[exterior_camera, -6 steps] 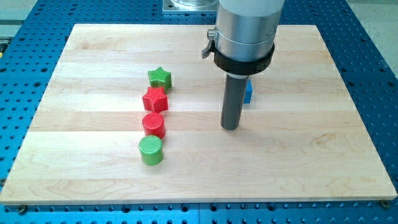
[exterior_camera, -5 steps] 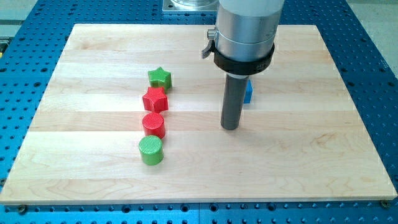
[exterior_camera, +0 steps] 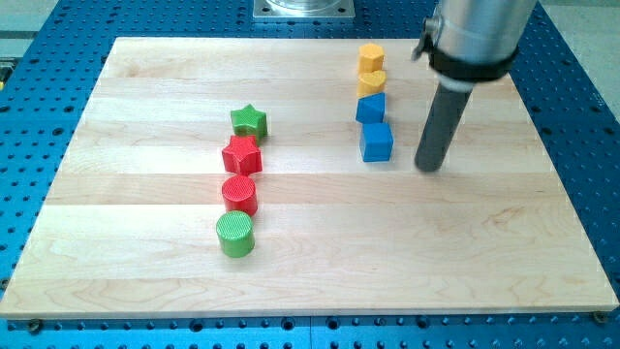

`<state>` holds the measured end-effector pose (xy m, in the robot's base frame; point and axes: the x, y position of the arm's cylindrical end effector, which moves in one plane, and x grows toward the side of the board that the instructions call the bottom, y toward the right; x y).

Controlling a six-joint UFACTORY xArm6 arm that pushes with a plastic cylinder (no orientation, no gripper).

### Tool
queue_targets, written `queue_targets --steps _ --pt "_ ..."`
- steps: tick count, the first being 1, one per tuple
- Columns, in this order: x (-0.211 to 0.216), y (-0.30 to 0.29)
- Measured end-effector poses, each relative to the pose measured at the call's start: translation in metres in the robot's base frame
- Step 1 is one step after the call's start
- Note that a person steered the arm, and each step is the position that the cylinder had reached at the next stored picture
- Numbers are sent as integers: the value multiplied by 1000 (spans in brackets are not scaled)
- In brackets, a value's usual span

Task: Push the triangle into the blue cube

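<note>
The wooden board (exterior_camera: 310,271) lies flat on a blue perforated table (exterior_camera: 591,116). My rod stands upright over the board's right part, and my tip (exterior_camera: 429,169) rests on bare wood just right of the blue cube (exterior_camera: 376,142), apart from it; it is a plain rod, clamping nothing. Just beyond the cube sits a second blue block (exterior_camera: 370,107), its shape unclear, possibly the triangle. Farther still are two yellow blocks (exterior_camera: 371,70). Well left runs a column: green star (exterior_camera: 249,120) farthest, then red star (exterior_camera: 241,154), red cylinder (exterior_camera: 239,194), and green cylinder (exterior_camera: 235,234) nearest.
</note>
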<state>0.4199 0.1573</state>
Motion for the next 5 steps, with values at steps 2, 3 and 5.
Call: queue_targets --steps 2,3,5 --pt "-78 -18" --pt "-82 -29" --pt "-61 -53"
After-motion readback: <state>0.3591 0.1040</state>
